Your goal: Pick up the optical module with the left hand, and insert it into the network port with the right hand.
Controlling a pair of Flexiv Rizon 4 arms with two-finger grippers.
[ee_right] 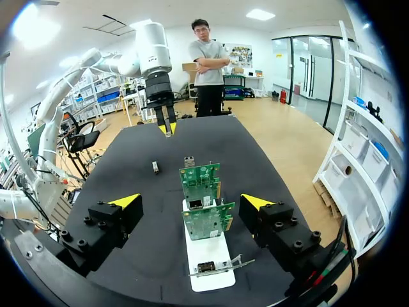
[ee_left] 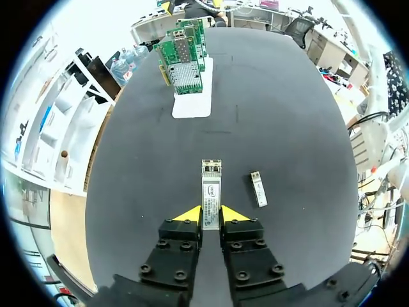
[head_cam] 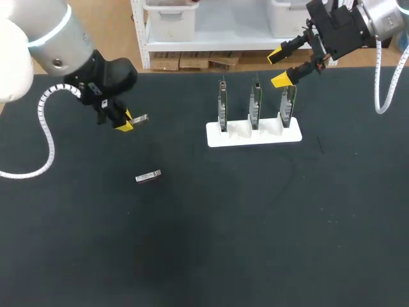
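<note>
My left gripper [head_cam: 126,122] [ee_left: 211,214] hangs above the left part of the table, shut on a silver optical module [head_cam: 139,119] [ee_left: 211,192] that sticks out past its yellow tips. A second module [head_cam: 148,176] [ee_left: 257,188] lies flat on the black mat, below and a little right of the held one. Three green network cards [head_cam: 255,105] [ee_right: 203,204] stand upright in a white holder [head_cam: 254,134] [ee_left: 192,104] [ee_right: 208,259] at mid-table. My right gripper [head_cam: 284,66] [ee_right: 190,203] hovers open above the holder's right end, its fingers either side of the cards. My left arm's gripper [ee_right: 167,127] shows far across the table.
The black mat [head_cam: 255,224] covers the whole table. Its far edge runs just behind the card holder. A white coiled cable [head_cam: 45,137] hangs from my left arm.
</note>
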